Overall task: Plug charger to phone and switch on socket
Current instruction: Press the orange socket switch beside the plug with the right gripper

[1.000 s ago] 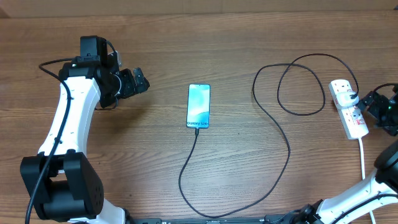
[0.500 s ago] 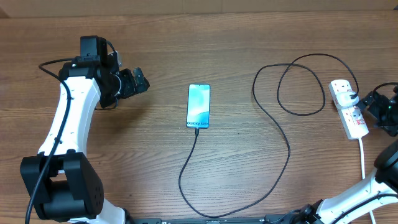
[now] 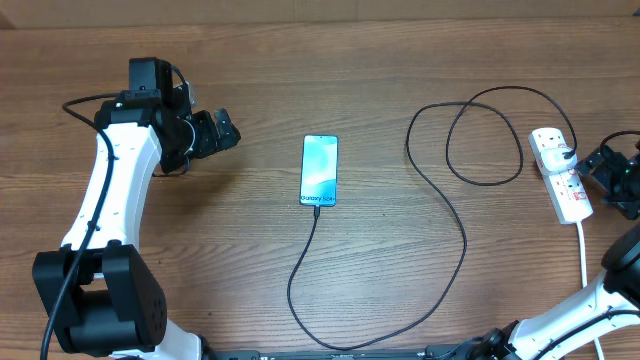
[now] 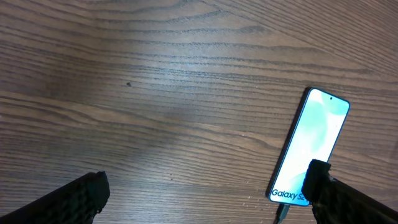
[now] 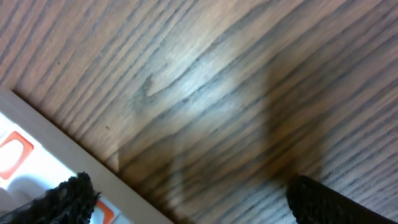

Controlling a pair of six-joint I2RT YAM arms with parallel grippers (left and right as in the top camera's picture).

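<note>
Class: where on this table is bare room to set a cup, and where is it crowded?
Free: between left gripper and phone; between phone and charger cable. Crowded: cable loops by the socket and right gripper.

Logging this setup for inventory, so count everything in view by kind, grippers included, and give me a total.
Phone: 1
Charger cable: 1
Power strip: 1
Grippers: 2, left gripper and right gripper
Total: 5

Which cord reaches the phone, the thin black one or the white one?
The thin black cable: it loops from the power strip to the phone, at its text end. The white cord stays beside the strip, far from the phone.
</note>
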